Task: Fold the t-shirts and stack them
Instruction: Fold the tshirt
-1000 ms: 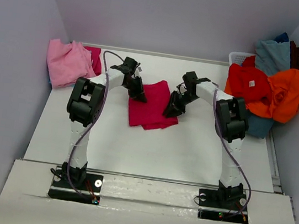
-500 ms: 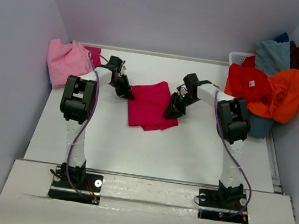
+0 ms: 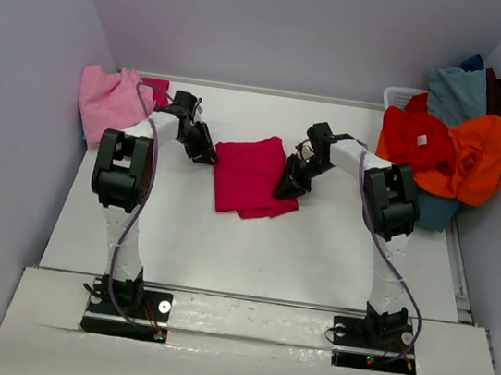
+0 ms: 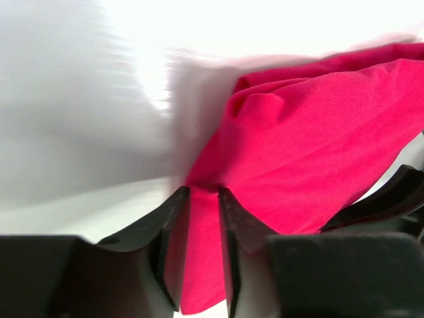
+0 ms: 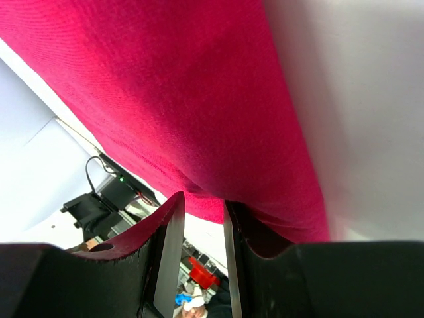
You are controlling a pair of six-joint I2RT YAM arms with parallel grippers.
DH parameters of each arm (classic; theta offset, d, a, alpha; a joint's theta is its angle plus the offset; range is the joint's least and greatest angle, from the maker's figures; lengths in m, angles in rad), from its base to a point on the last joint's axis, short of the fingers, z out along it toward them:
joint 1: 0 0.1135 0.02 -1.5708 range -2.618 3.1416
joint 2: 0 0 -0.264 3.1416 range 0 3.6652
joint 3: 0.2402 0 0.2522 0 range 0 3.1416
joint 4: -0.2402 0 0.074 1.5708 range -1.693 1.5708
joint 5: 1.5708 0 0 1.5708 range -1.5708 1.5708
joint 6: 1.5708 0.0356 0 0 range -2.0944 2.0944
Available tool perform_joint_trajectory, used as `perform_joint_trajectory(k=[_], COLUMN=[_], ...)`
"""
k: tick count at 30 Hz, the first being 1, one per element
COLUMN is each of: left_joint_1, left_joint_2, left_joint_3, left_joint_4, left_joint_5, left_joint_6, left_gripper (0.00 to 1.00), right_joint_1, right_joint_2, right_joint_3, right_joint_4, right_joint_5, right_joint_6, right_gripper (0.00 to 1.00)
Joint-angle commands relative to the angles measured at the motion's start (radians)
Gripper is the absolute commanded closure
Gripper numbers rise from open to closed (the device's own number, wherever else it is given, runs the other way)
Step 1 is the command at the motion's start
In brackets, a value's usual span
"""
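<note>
One soft folded magenta t-shirt [image 3: 250,176]: right end effector [image 5: 202,202] pinches it; left end effector [image 4: 204,195] unclear.

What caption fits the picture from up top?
The left gripper and right gripper flank a folded crimson-magenta cotton t-shirt on the white table, with a colourful heap of crumpled t-shirts at right.

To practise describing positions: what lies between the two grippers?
Only the folded crimson t-shirt, reaching from the left gripper to the right gripper; the top view shows it.
</note>
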Motion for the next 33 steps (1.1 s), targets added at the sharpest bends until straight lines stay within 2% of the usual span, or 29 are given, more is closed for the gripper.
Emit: perform_joint_trajectory(k=[1, 2, 3, 5, 8, 18, 24, 30, 33], left_joint_1=[0.032, 0.032, 0.032, 0.032, 0.032, 0.032, 0.041, 0.050, 0.050], left_joint_2=[-0.124, -0.135, -0.163, -0.186, -0.221, -0.305, -0.326, -0.295, -0.275], left_joint_3=[-0.032, -0.037, -0.052, -0.072, -0.149, -0.491, -0.571, -0.605, -0.623], left_joint_4=[0.001, -0.002, -0.002, -0.001, 0.046, 0.258, 0.350, 0.396, 0.416], left_joint_5=[-0.034, -0.037, -0.037, -0.034, 0.059, 0.245, 0.294, 0.319, 0.325], left_joint_6=[0.024, 0.024, 0.027, 0.027, 0.015, -0.023, -0.046, -0.062, -0.066], left_gripper=[0.55, 0.49, 0.36, 0.25, 0.01, 0.01, 0.01, 0.01, 0.01], right_joint_1=[-0.004, -0.004, -0.004, -0.004, -0.004, -0.004, -0.004, -0.004, -0.004], right_joint_2=[0.012, 0.006, 0.001, -0.008, -0.033, -0.073, -0.191, -0.329, -0.349], right_joint_3=[0.038, 0.041, 0.048, 0.053, 0.056, 0.039, 0.007, -0.103, -0.166], right_joint_4=[-0.012, -0.014, -0.019, -0.023, -0.022, -0.013, 0.023, 0.093, 0.152], right_joint_5=[0.037, 0.045, 0.045, 0.050, 0.051, 0.059, 0.178, 0.359, 0.318], right_joint_6=[-0.031, -0.032, -0.034, -0.034, -0.037, -0.034, -0.020, 0.023, 0.034], right_gripper=[0.64, 0.64, 0.64, 0.64, 0.64, 0.64, 0.64, 0.55, 0.54])
